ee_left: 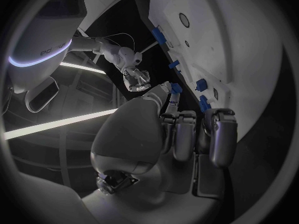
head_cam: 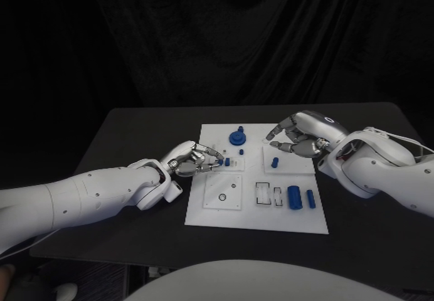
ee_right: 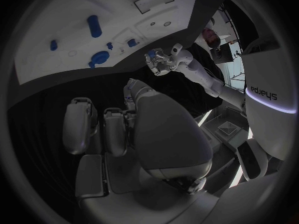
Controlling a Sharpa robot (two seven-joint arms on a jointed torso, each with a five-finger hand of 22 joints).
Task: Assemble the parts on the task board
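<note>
Several blue parts sit on the white task board [head_cam: 258,216], which lies flat at the middle of the black table [head_cam: 135,132].

Parts, head view:
- Round-based piece with a knob on top [head_cam: 238,137], standing at the far edge of the board.
- Small blue peg [head_cam: 241,152] just near of it.
- Short blue peg [head_cam: 274,162] on the right half, mid-board.
- Thick blue cylinder [head_cam: 294,195] lying at the near right, with a thinner blue bar [head_cam: 310,199] just beside it on the right.
- Near left of the board: a square panel with a dark ring [head_cam: 222,197]. To its right, rectangular outlined recesses [head_cam: 263,193].

Left hand [head_cam: 192,160]: at the board's left edge, mid-board. Fingers curled in, tips drawn together. A small blue part [head_cam: 221,162] shows at the fingertips, pinched there. In the left wrist view the same blue bit [ee_left: 176,88] sits at the tip of one finger, with the board's edge close behind it.

Right hand [head_cam: 298,135]: over the far right corner of the board, fingers bent inward and bunched. Right wrist view shows the fingers [ee_right: 115,129] curled; a sliver of blue by the thumb, too small to identify. Cannot tell whether this hand holds anything.

The two hands are well apart, the knobbed piece between them.
</note>
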